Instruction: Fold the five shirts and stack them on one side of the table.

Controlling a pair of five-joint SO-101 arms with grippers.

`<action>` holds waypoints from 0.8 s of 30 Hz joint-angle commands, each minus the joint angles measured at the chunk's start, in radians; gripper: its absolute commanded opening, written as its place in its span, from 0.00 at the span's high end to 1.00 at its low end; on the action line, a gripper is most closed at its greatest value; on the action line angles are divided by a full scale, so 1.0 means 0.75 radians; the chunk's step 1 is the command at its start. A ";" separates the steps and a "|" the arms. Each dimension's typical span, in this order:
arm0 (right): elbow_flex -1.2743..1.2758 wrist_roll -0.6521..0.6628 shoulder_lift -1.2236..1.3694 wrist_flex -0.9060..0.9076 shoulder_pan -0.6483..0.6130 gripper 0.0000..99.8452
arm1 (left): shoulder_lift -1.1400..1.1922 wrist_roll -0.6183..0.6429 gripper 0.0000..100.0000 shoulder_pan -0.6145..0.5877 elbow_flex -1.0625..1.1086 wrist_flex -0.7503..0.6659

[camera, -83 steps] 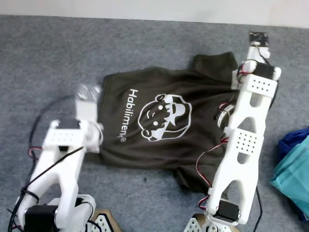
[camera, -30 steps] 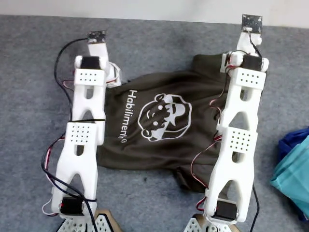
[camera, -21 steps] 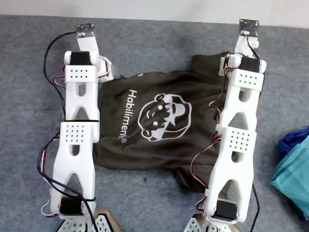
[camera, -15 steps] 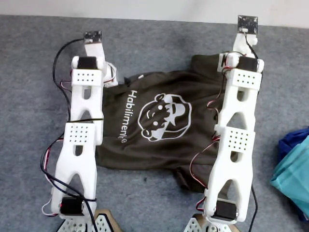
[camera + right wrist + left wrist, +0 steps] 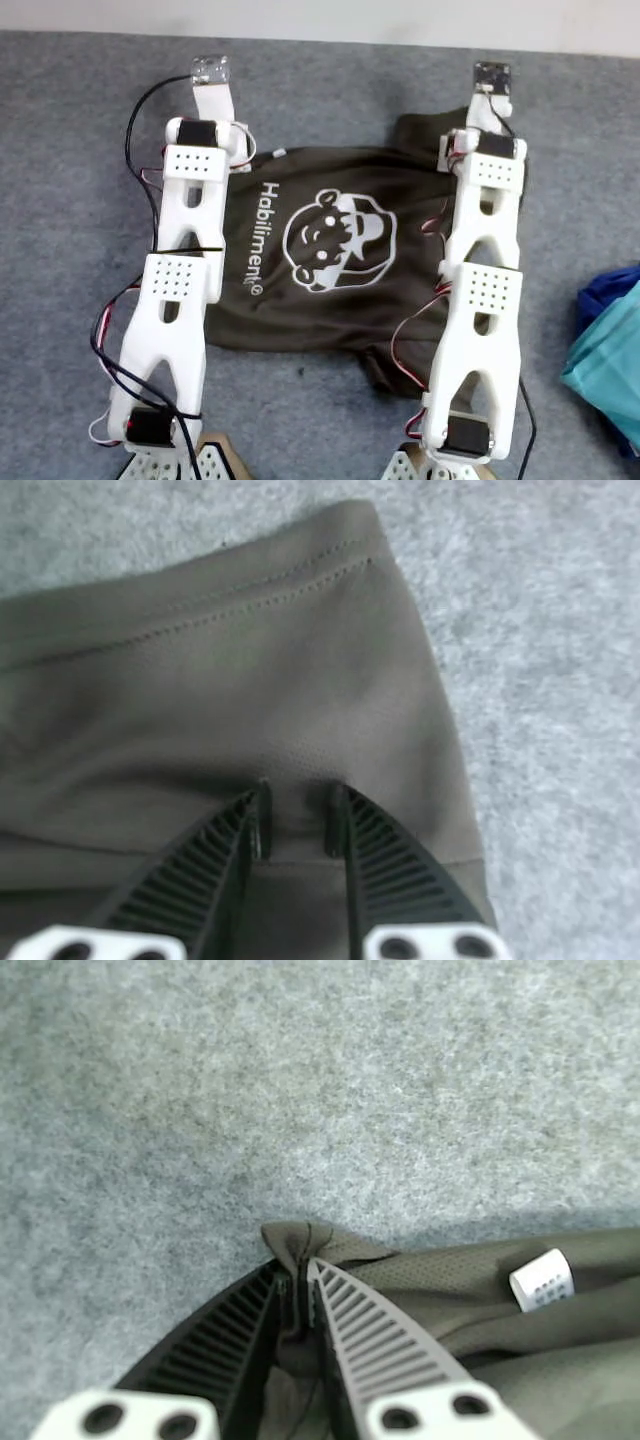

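A dark olive shirt (image 5: 330,250) with a white cartoon print lies spread on the grey table between my two arms. The left arm (image 5: 195,190) stretches to the shirt's far left corner. There my left gripper (image 5: 298,1278) is shut on a pinched-up tip of the fabric, beside a small white label (image 5: 542,1280). The right arm (image 5: 485,190) stretches along the shirt's right side to its far right part. My right gripper (image 5: 297,825) presses down on a hemmed flap of the shirt (image 5: 250,660), its fingers close together with a ridge of cloth between them.
A heap of blue and teal garments (image 5: 610,340) lies at the table's right edge. Bare grey table surface (image 5: 70,220) spreads left of the left arm and beyond the shirt up to the far edge. Loose cables hang along both arms.
The left arm, drawn back 2.8 s ago, now reaches the far left corner and has shifted right. The right arm has shifted left. The shirt's far edge has narrowed a little.
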 commanded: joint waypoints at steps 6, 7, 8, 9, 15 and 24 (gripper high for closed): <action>0.001 -0.016 -0.007 -0.054 0.028 0.90 | -0.017 -0.008 0.99 -0.011 -0.044 -0.137; -0.007 -0.016 -0.007 -0.064 0.028 0.92 | -0.019 -0.008 0.99 -0.011 -0.046 -0.166; -0.028 -0.014 -0.007 -0.077 0.026 0.94 | -0.021 -0.006 0.99 -0.011 -0.046 -0.203; -0.042 -0.010 -0.003 -0.083 0.026 0.97 | -0.021 -0.006 0.99 -0.011 -0.046 -0.248; -0.087 -0.006 -0.007 -0.083 0.042 0.99 | -0.019 -0.006 0.99 -0.013 -0.046 -0.454; -0.107 -0.006 -0.005 -0.083 0.056 0.99 | -0.021 -0.006 0.99 -0.075 -0.046 -0.481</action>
